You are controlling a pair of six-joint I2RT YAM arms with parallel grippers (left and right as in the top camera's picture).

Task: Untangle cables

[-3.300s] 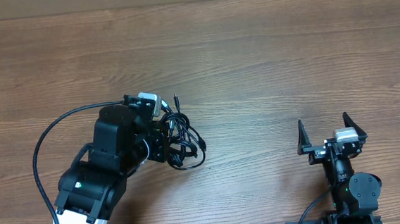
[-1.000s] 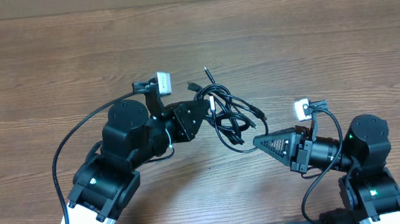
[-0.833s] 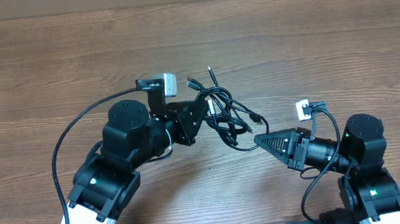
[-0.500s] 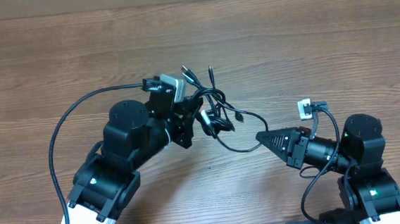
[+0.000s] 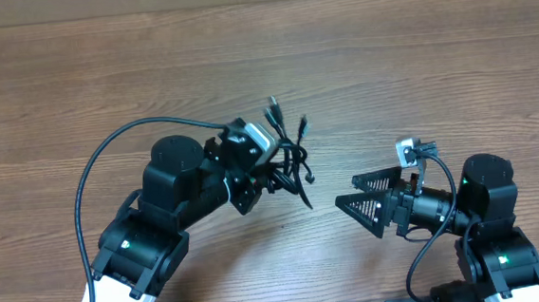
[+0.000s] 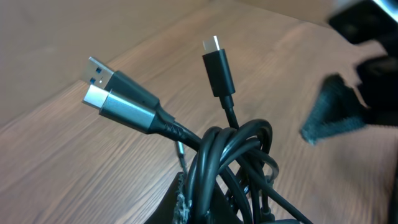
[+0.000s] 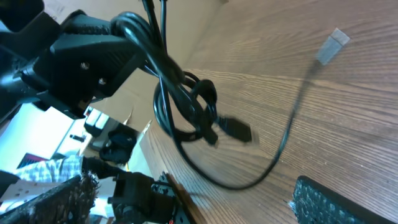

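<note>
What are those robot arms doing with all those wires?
They're working on a knot of cables. The left gripper is clamped on the cables, holding the bunch above the table with plugs sticking out. The right gripper is open, pointing at the bunch but not touching it.

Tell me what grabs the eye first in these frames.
The knot of black cables near the centre, clamped in the left gripper and lifted off the table. In the left wrist view a silver USB-A plug and a slimmer black plug stick out of it. To its right, the right gripper is open, pointing at the bundle but apart from it.
</note>
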